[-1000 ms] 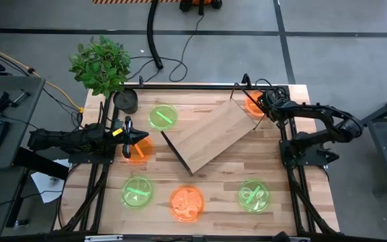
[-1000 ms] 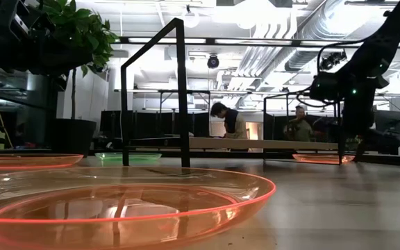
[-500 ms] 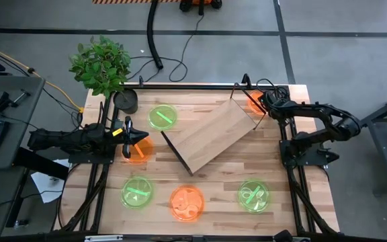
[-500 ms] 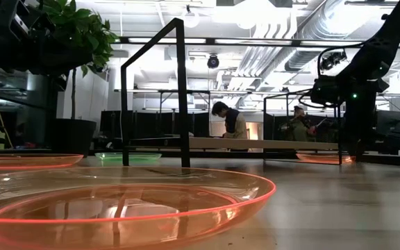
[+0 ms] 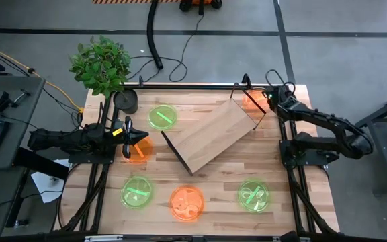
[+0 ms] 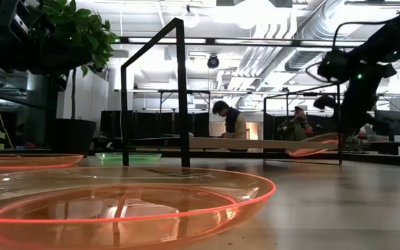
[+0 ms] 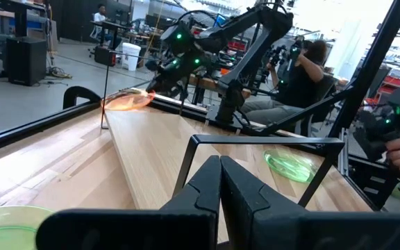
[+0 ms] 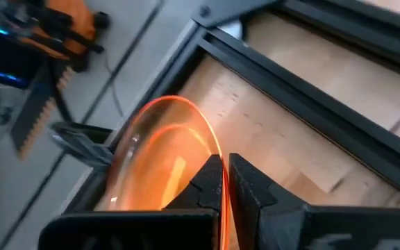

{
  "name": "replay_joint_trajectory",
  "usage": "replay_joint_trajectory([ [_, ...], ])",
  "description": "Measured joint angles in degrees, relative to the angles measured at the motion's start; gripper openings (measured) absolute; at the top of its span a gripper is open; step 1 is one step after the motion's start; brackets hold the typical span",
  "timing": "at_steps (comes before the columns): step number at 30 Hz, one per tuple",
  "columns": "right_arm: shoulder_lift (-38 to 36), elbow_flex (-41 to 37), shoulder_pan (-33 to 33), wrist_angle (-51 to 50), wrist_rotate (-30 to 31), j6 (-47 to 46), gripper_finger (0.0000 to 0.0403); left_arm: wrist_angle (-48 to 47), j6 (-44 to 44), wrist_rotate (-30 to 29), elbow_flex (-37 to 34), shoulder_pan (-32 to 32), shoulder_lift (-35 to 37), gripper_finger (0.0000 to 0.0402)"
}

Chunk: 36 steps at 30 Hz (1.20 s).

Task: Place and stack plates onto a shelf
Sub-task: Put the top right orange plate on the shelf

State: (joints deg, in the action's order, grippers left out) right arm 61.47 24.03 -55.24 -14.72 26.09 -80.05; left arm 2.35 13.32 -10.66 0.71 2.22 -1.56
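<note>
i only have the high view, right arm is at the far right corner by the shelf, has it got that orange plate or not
Observer: Yes. In the right wrist view the right gripper is shut on the orange plate at its rim.
Operator: is it off the table
Observer: In the low view the plate hangs tilted, clear of the tabletop, beside the shelf.
Operator: left arm?
Observer: The left gripper is shut and empty, facing along the shelf.

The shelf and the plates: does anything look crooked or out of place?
The shelf lies diagonally, not square with the tabletop edges. Off its far right end, the right gripper holds an orange plate tilted above the table. The other five plates look flat and whole.
</note>
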Motion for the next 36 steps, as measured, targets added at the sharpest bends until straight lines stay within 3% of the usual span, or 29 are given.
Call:
replay_joint_trajectory([
  [20, -16.11, 0.02, -1.42, 0.83, -2.25, 6.59, 0.0, 0.0, -0.02, 0.0, 0.0, -0.01, 0.01, 0.0001],
  [28, -18.36, 0.11, -1.42, 12.15, -2.18, 7.04, 0.0, 0.0, 0.01, 0.0, 0.0, 0.02, 0.0, 0.0001],
  [36, -18.34, 0.86, -0.58, 25.86, -8.27, 10.39, 0.0, 0.0, -0.02, 0.0, -0.02, 0.02, 0.02, 0.0001],
])
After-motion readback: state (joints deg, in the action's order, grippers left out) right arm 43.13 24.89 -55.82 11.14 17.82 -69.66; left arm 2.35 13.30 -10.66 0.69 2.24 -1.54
